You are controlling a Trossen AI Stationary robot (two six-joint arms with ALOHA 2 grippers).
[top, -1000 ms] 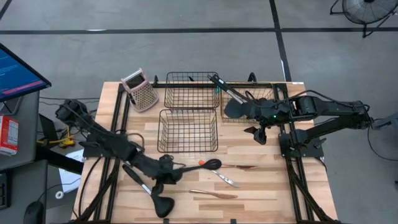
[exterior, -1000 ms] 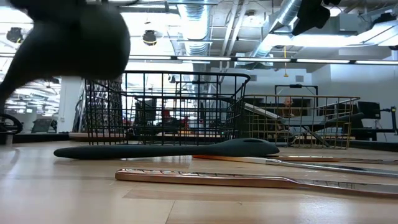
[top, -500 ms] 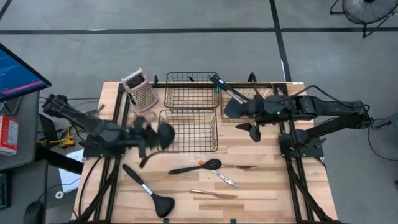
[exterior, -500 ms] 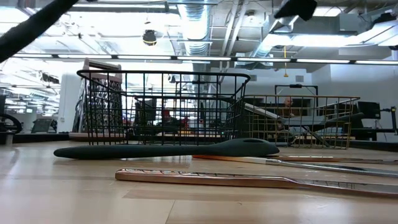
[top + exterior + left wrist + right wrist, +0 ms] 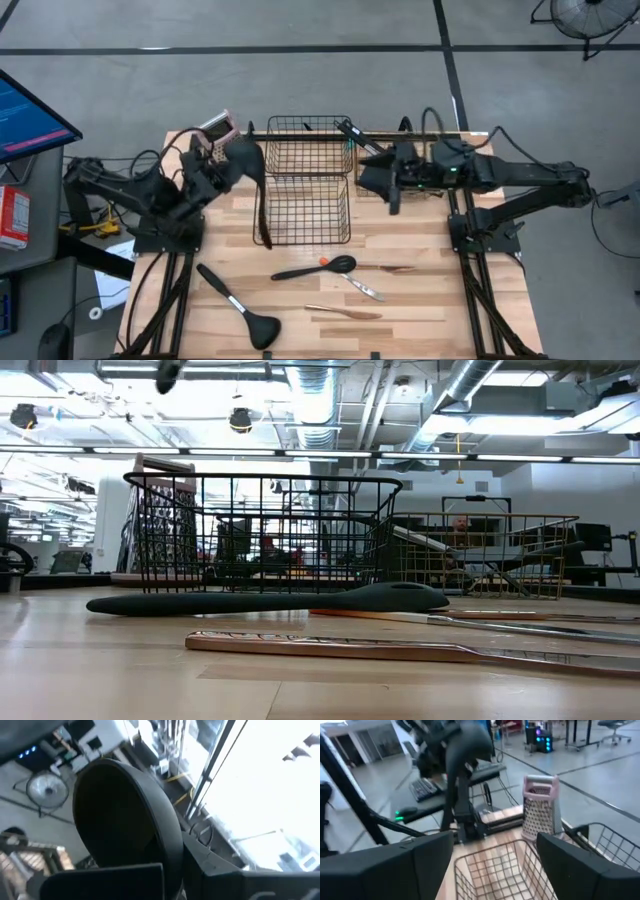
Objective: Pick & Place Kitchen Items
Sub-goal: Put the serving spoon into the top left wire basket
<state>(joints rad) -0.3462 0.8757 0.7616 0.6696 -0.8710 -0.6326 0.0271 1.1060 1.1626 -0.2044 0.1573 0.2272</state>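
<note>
Left gripper (image 5: 215, 172) clamped on a ladle (image 5: 252, 180), raised beside the near basket (image 5: 303, 210), handle hanging toward it, likely for dropping in. Right gripper (image 5: 392, 190) spread wide, empty, over the far-right basket (image 5: 405, 152). Other utensils on table (image 5: 420, 290).

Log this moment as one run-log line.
left gripper: shut on black ladle, held aloft by front basket | right gripper: open, beside gold basket | on table: second ladle, black spoon, copper utensils
</note>
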